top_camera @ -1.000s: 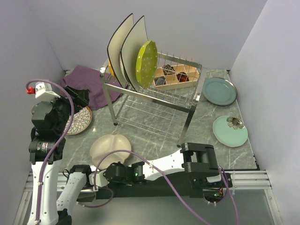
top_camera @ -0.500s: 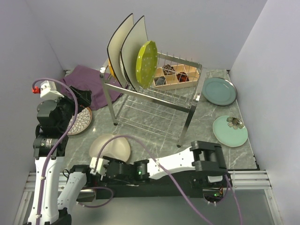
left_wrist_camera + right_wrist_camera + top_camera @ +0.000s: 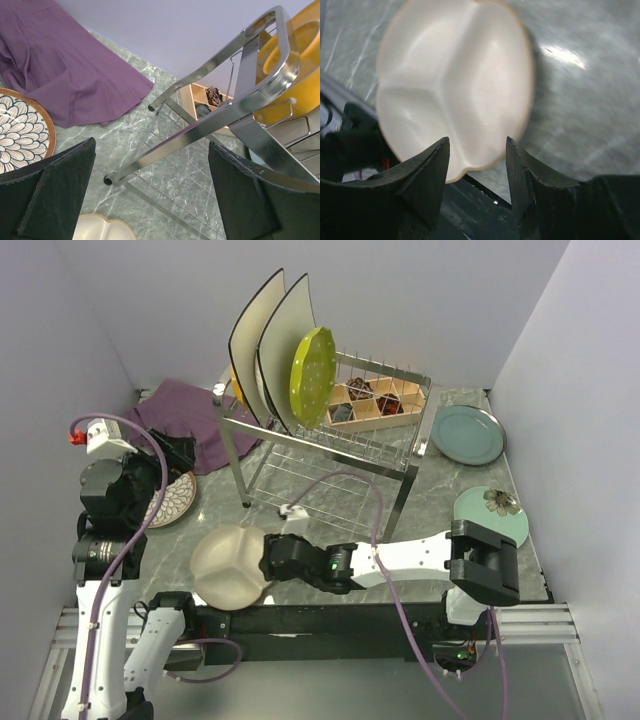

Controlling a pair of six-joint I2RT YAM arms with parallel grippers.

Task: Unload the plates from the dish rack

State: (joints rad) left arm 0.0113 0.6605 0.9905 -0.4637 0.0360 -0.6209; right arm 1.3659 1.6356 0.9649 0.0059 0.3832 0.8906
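Right gripper (image 3: 477, 144) had swung from the near side of the cream divided plate (image 3: 226, 565) to its right rim, jaws half apart, gripping nothing. Left gripper (image 3: 150, 145) gaped wide beside the dish rack (image 3: 403, 502), where square plates (image 3: 255, 340) and a yellow-green plate (image 3: 312, 375) stood.

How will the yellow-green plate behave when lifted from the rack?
Probably rigid and breakable: the yellow-green plate looks glazed. That gloss may make it slippery. Standing on edge in the dish rack, being angular, it could tip over once free.
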